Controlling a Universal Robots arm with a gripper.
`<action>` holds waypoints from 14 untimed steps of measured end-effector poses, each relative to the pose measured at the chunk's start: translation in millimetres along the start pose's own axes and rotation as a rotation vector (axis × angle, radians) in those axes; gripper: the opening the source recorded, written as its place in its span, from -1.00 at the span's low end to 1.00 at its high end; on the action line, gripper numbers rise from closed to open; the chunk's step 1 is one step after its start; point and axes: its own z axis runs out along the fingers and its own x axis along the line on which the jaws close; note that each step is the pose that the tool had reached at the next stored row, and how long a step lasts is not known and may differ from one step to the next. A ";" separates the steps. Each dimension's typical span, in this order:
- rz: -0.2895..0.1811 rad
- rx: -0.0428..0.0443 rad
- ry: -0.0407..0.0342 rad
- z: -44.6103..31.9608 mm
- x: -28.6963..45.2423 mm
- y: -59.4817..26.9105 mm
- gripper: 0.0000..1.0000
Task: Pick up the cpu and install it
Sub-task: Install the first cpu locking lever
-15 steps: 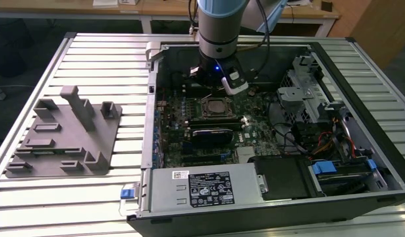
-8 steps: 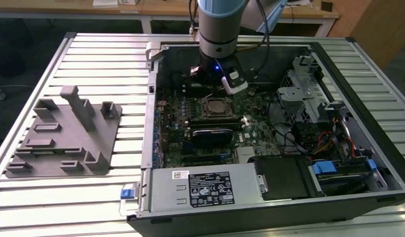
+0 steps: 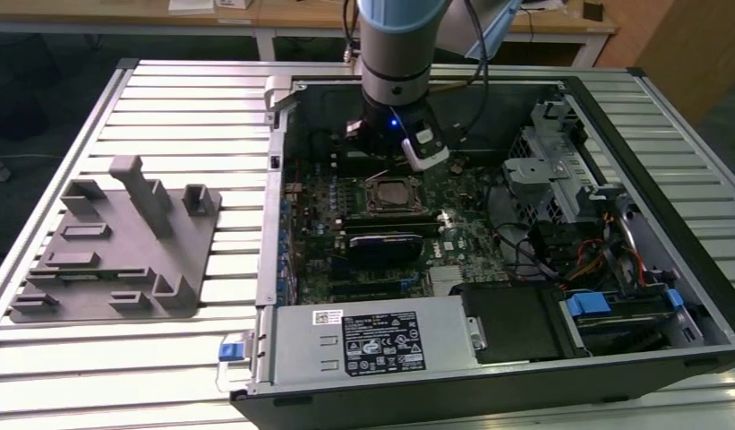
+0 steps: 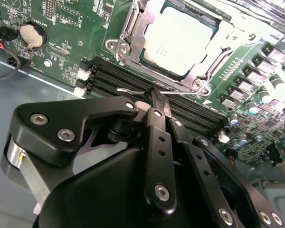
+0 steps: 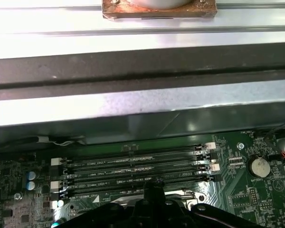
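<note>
The cpu [image 4: 178, 40], a flat silvery square, sits in its socket in the second wrist view; the tool [image 4: 156, 102] at its 6 o'clock, fingers pinched together, empty; the first wrist view shows black memory slots [image 5: 133, 173].

Tight room inside the open computer case [image 3: 606, 193]

The gripper [image 4: 154, 102], fingers closed together, hangs over the memory slots [image 4: 180, 111], just beside the socket frame [image 4: 133, 28] where the cpu [image 4: 178, 40] lies. The far case wall [image 5: 142, 66] stands close behind. On the exterior view's right, the drive cage [image 3: 559, 161] and cables [image 3: 546, 260] crowd in; near, the power supply [image 3: 367, 345] blocks. Above the motherboard [image 3: 320, 224] it is open.
</note>
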 end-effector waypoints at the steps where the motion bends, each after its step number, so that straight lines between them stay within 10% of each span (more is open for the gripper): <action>1: -0.001 -0.0005 -0.0032 0.4 0.0 -0.1 -0.79; 9: -0.011 -0.0115 -0.0428 2.6 0.1 -0.6 -0.79; 14: -0.010 -0.0115 -0.0445 2.7 0.1 -0.7 -0.79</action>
